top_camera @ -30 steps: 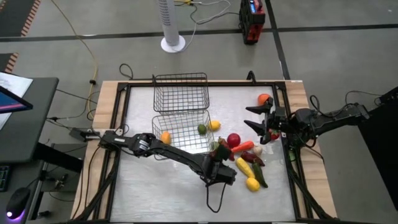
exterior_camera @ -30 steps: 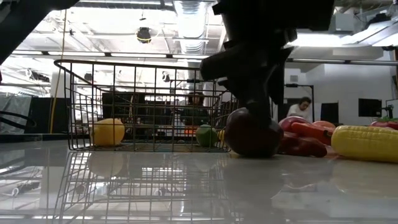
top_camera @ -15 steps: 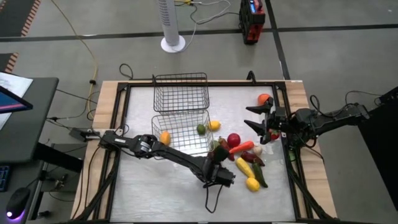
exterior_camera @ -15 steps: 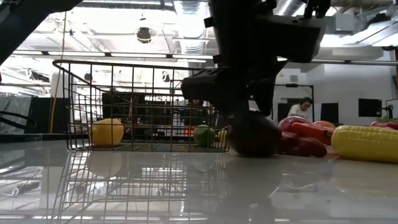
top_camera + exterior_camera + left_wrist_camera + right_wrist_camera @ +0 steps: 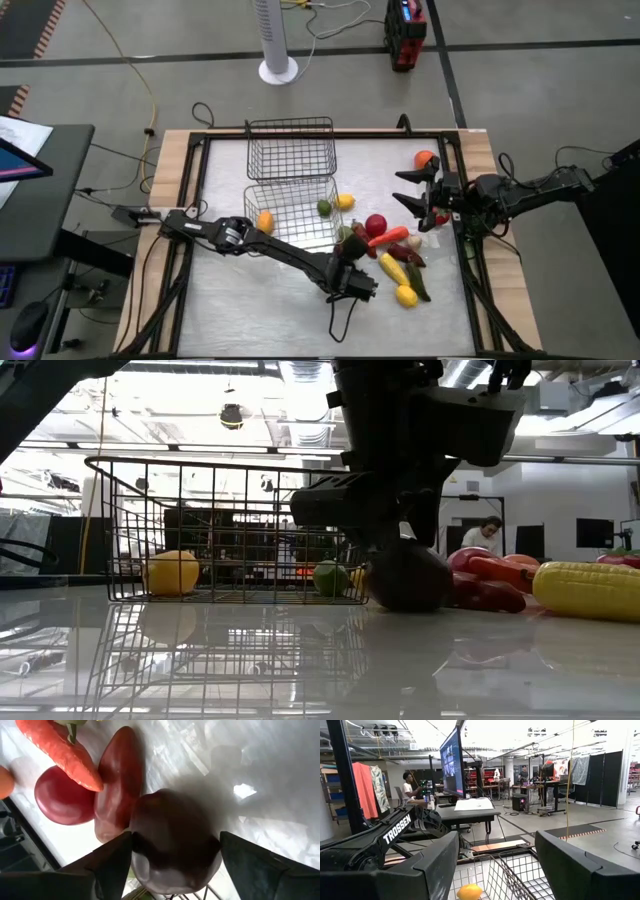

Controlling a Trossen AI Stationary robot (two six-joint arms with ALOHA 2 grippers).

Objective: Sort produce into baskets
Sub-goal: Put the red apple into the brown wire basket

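Observation:
My left gripper (image 5: 355, 258) is open and low over a dark red apple (image 5: 172, 840), one finger on each side of it. The apple rests on the table (image 5: 405, 575), beside a red apple (image 5: 376, 224), a carrot (image 5: 390, 237), corn (image 5: 392, 268), a lemon (image 5: 406, 296) and a dark chili (image 5: 420, 284). Two wire baskets stand at the centre, one far (image 5: 290, 148) and one near (image 5: 292, 212). The near basket holds a lemon (image 5: 265, 221). My right gripper (image 5: 408, 190) is open and empty at the table's right edge, near an orange (image 5: 426, 158). My left gripper's fingers (image 5: 117, 857) come from above and stand close against the two sides of the dark red apple (image 5: 145, 827). I cannot tell whether they touch it. The apple sits on the table.
A lime (image 5: 325, 208) and another lemon (image 5: 345, 201) lie at the near basket's right end. A green pepper (image 5: 346, 235) lies just beyond my left gripper. Bare table lies along the near edge and on the left. People sit in the room behind.
My left gripper has come down lower over the dark red apple, then kept nearly still. The apple has stayed on the table.

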